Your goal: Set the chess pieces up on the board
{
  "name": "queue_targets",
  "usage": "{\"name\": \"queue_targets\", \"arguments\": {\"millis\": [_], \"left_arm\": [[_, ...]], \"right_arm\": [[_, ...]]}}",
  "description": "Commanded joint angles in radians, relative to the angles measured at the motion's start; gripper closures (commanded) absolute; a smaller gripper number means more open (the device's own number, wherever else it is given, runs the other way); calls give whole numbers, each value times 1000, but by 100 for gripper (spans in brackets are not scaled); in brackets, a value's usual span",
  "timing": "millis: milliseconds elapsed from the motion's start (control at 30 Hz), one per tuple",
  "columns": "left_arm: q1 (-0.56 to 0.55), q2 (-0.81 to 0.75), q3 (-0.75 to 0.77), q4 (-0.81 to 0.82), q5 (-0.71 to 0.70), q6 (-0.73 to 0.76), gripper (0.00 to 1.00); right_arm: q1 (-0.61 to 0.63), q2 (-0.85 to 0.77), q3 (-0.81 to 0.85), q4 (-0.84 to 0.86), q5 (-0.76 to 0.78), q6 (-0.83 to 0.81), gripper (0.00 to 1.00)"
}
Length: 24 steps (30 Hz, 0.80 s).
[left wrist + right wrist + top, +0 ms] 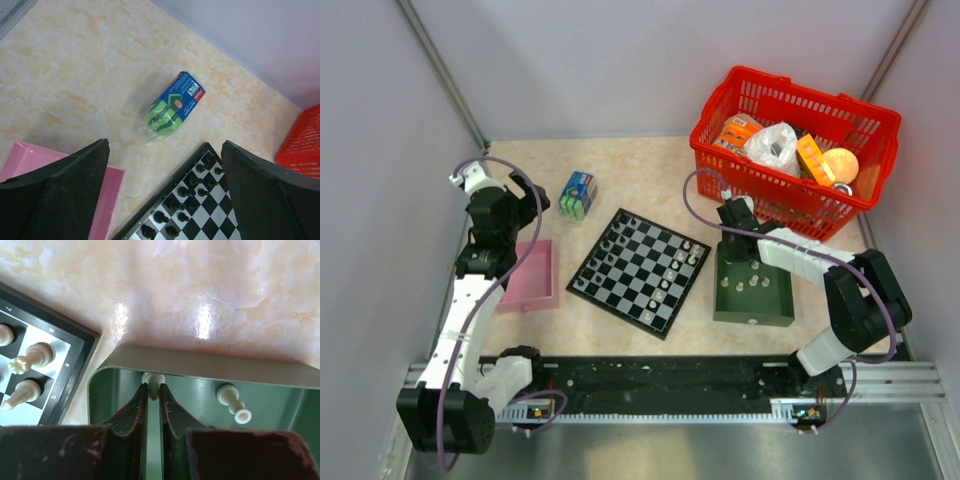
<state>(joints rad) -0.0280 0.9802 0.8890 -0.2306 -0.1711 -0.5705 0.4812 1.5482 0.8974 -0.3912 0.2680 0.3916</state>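
The board [638, 272] lies just left of the green tray [200, 362]. Inside the tray, against its far wall, my right pincer [151, 391] is closed on one pale chess piece [152, 378], with a second pale piece [232, 400] lying loose nearby. It looks light, hard and slick, apt to twist or squirt free, so I judge the narrow waist under its head the best hold.

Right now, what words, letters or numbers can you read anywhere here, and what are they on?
"8": border of the chessboard.
"a": same border.
"b": same border.
A fourth mark there, maybe a 7, is unclear.
Label on the sponge pack: too small to read.
Print on the orange boxes in the red basket: too blurred.
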Motion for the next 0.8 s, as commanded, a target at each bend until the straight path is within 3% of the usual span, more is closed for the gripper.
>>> {"name": "queue_targets", "arguments": {"millis": [0,333,767], "left_arm": [[7,-5,1,50,12,0,1],[7,3,-2,59,19,-5,1],[7,-11,-4,53,18,-6,1]], "right_arm": [[-6,-66,63,-18,0,-16,95],[25,-273,93,-83,-96,16,95],[197,-125,133,-69,-145,72,95]]}}
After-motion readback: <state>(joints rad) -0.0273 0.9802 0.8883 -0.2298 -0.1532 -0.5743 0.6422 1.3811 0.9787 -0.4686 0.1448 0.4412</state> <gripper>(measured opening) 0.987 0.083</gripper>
